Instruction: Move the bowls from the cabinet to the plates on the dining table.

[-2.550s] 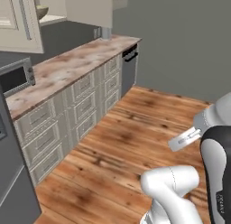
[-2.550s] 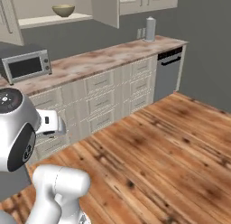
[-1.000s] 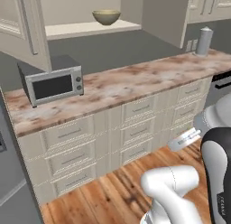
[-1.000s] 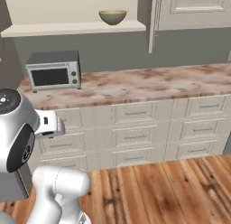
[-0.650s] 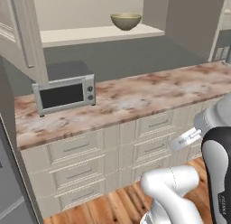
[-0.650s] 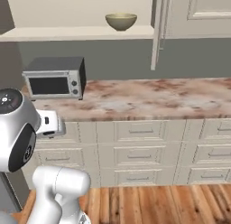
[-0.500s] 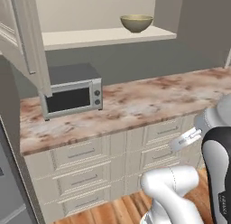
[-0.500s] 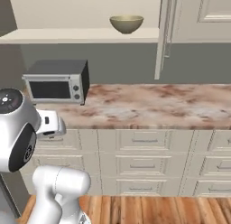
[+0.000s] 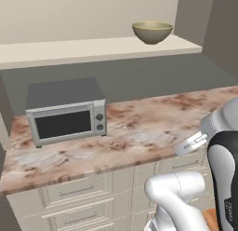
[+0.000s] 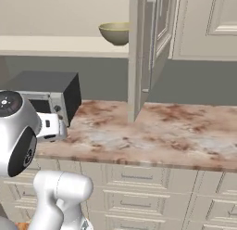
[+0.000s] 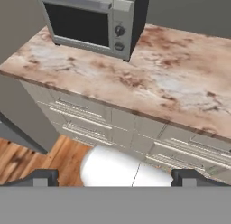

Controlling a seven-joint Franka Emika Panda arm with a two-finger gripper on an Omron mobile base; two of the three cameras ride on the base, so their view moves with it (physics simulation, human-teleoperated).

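A small olive-tan bowl [image 9: 152, 32] sits on the beige shelf [image 9: 93, 48] of the open cabinet, high above the counter; the right base view also has this bowl [image 10: 115, 33], just left of the open cabinet door [image 10: 146, 53] with its grey bar handle. My gripper [image 11: 116, 178] hangs low in front of the counter, far below the bowl. It is open, and its two dark fingertips [image 11: 43, 177] stand wide apart with nothing between them. The plates and the dining table are out of view.
A grey microwave [image 9: 67, 111] stands on the pink-brown marbled counter [image 9: 148, 132], below the shelf and left of the bowl. Cream drawer fronts [image 11: 90, 121] run under the counter edge. Wood floor [image 11: 27, 160] lies at the lower left of the hand view. The open door juts out over the counter.
The whole picture has shifted as the base drove closer to the counter; microwave, shelf and bowl now loom larger. The arm holds the same pose and the gripper stays open.
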